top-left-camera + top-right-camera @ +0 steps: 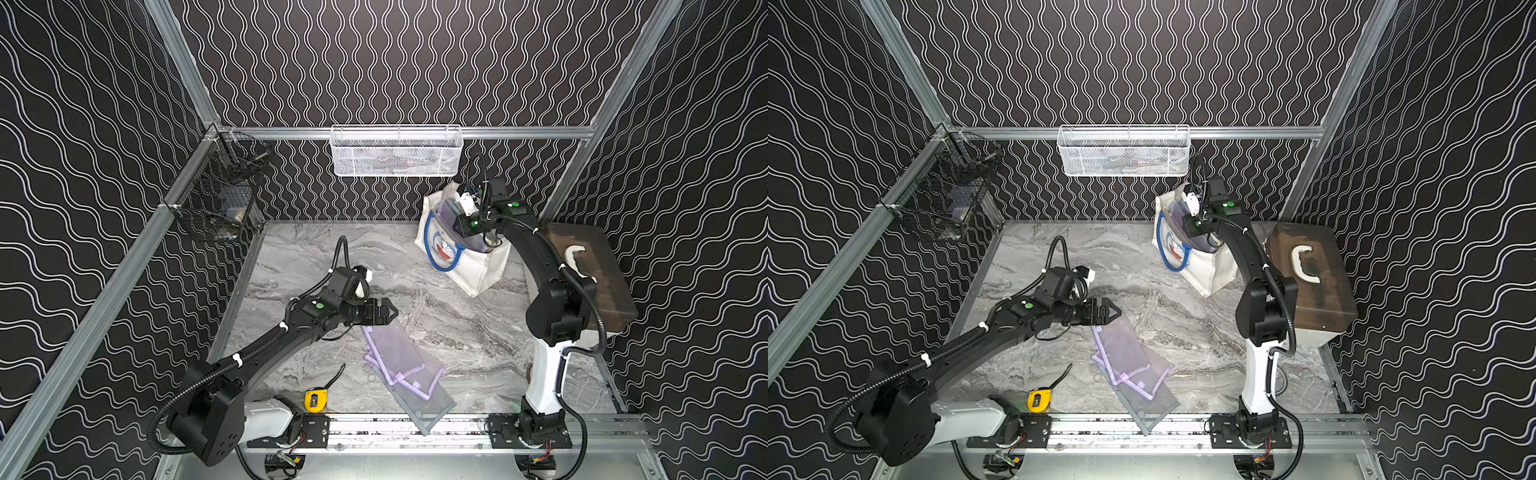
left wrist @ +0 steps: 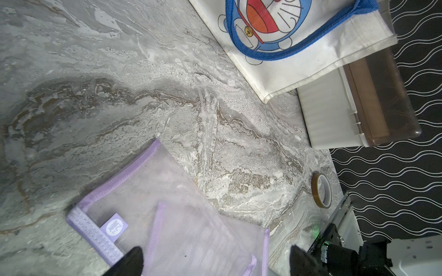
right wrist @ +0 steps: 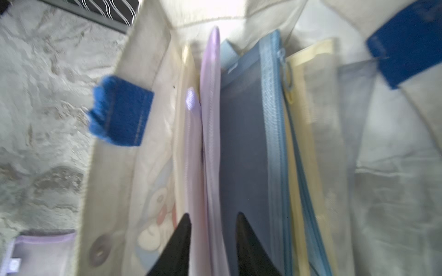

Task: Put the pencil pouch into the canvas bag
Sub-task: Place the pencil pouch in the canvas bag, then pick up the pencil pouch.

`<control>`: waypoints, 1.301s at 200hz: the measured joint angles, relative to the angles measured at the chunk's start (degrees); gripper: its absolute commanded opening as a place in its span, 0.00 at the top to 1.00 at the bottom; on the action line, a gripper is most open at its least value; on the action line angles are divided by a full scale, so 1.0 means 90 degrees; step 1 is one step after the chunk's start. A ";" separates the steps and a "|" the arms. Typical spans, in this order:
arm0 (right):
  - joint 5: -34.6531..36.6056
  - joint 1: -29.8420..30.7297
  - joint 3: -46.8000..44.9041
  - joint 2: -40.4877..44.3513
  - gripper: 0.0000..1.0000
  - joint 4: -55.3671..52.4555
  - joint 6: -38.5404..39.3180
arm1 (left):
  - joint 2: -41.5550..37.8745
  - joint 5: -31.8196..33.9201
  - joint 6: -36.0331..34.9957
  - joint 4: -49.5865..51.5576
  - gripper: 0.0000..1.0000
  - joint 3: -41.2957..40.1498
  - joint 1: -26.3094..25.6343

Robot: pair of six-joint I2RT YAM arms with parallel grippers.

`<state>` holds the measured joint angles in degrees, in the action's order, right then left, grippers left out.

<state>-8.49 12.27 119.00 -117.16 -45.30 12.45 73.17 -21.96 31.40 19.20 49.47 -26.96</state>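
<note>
So the pouch (image 3: 210,124) is a flat lilac mesh sleeve, half see-through, with a ribbed zipper strip along its edge. It's standing on edge inside the bag (image 1: 478,270), upper right of centre in a top view, packed beside a blue pouch (image 3: 244,143) and a yellow pouch (image 3: 311,119) of the same mesh. The bag is boxy white canvas with woven blue straps and a cartoon cat print. Right gripper (image 3: 212,215) pokes into the bag mouth, its black pointed jaws parted a bit with the lilac edge between them, not squeezing it from what I see. Left gripper (image 1: 384,311) is spread wide, hanging over more lilac mesh pouches (image 1: 399,361) lying flat on the grey marble-look table (image 1: 478,340), lower centre.
</note>
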 measured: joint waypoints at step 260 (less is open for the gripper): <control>-0.3111 0.2419 -0.6086 0.0743 0.35 0.3502 -0.4959 | 0.1314 -0.0636 0.1066 -0.1503 0.48 -0.1486 0.0505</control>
<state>-36.49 34.04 64.23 -110.48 -13.78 -32.18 84.99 -27.68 40.99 5.67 36.10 -22.41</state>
